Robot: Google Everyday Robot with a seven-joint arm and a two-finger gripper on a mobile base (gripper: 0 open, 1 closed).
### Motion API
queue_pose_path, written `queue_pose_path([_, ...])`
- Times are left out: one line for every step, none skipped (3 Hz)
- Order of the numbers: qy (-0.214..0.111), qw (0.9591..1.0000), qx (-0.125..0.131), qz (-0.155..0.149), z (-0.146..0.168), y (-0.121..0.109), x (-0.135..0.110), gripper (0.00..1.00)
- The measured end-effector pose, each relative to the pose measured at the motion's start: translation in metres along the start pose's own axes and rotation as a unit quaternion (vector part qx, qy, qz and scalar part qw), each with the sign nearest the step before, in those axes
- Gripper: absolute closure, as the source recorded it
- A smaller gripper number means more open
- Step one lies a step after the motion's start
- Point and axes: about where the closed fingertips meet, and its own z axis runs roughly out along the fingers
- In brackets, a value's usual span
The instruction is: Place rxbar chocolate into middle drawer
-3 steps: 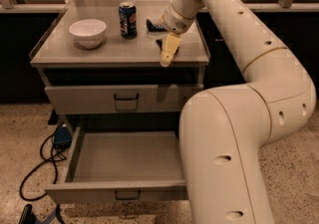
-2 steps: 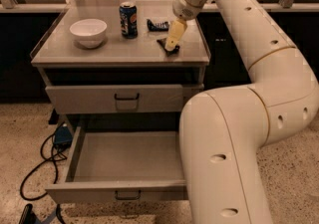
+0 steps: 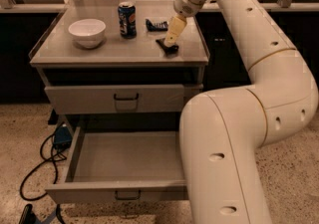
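Observation:
The rxbar chocolate (image 3: 168,47) is a small dark wrapper lying on the cabinet top (image 3: 99,51), near its right side. My gripper (image 3: 172,34) hangs right above it, its tip over the wrapper's upper end. The middle drawer (image 3: 119,192) is pulled wide open below, and the part of its inside that shows is bare. My arm's large white body hides the drawer's right part.
A flatter dark packet with light print (image 3: 156,25) lies just behind the gripper. A blue soda can (image 3: 127,19) and a white bowl (image 3: 87,32) stand to the left. The upper handled drawer (image 3: 119,98) is closed. Cables (image 3: 37,168) lie on the floor at left.
The gripper has moved from the cabinet top's front edge back and slightly right, and now sits over the dark wrapper. The drawer, can and bowl have not moved.

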Motion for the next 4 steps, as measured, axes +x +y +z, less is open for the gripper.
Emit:
queue_pose_path([-0.01,0.9979,0.041,0.049,-0.006,-0.025,0.014,0.0])
queue_pose_path([-0.011,0.9936,0.055,0.098,-0.003,-0.034,0.03,0.0])
queue_pose_path([-0.009,0.9943,0.061,0.087,0.006,-0.037,0.028,0.0])
queue_pose_path([0.004,0.997,0.035,0.069,0.006,-0.023,0.037,0.0])
